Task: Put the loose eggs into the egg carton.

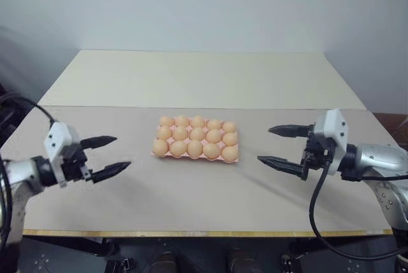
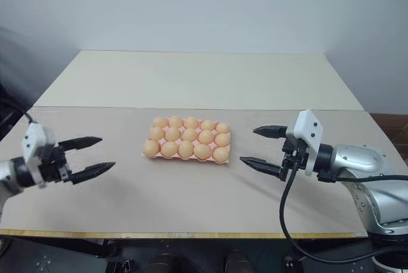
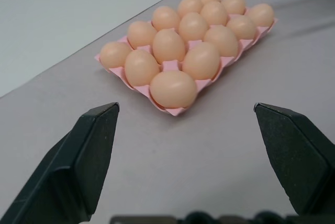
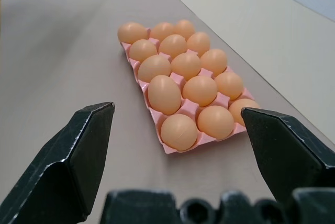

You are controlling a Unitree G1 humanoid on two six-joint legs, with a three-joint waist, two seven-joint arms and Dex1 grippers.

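Jaws stand wide and empty on both the left gripper (image 1: 113, 154) and right gripper (image 1: 278, 145). Between them, mid-bench (image 1: 191, 203), the moulded pink egg carton (image 1: 155, 154) is full of smooth tan eggs (image 1: 195, 148). Both wrist views show matte black wedge fingers (image 3: 84, 156) framing it.

Left tool (image 1: 108, 155) and right tool (image 1: 277, 145) both stand wide open and empty, held at similar height, fingers aimed inward toward each other.

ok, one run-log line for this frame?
egg carton: all cups filled | loose eggs: none on table | left claw: open, empty | right claw: open, empty
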